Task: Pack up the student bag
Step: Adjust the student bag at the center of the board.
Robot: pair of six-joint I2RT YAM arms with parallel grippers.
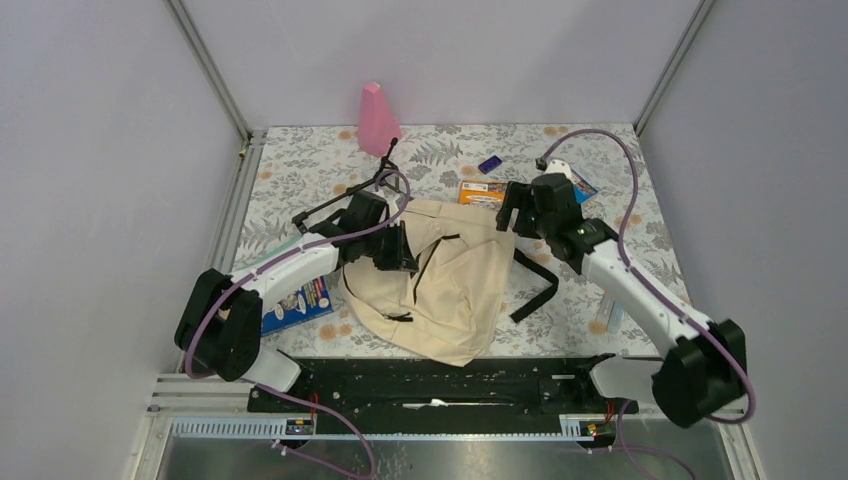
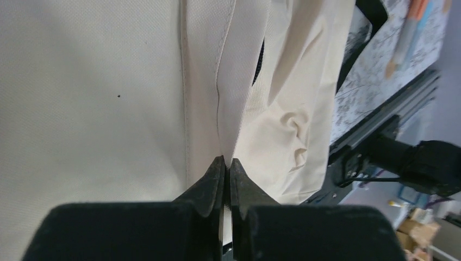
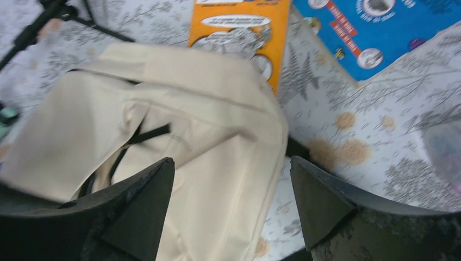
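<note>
The student bag (image 1: 450, 290), cream fabric with black straps, lies crumpled in the middle of the table. My left gripper (image 1: 395, 250) sits over the middle of the bag. In the left wrist view its jaws (image 2: 227, 162) are shut on a fold of the bag (image 2: 98, 81) along a seam. My right gripper (image 1: 508, 215) hangs over the bag's upper right corner. In the right wrist view it (image 3: 231, 160) stands open, with the bag (image 3: 206, 119) below and nothing between its fingers.
An orange box (image 1: 480, 192) (image 3: 244, 32) lies just behind the bag, beside a blue packet (image 3: 380, 32). A pink object (image 1: 377, 118) stands at the back. A blue booklet (image 1: 300, 305) lies under the left arm, pens (image 1: 608, 312) at the right. A black rail (image 1: 440, 380) runs along the front.
</note>
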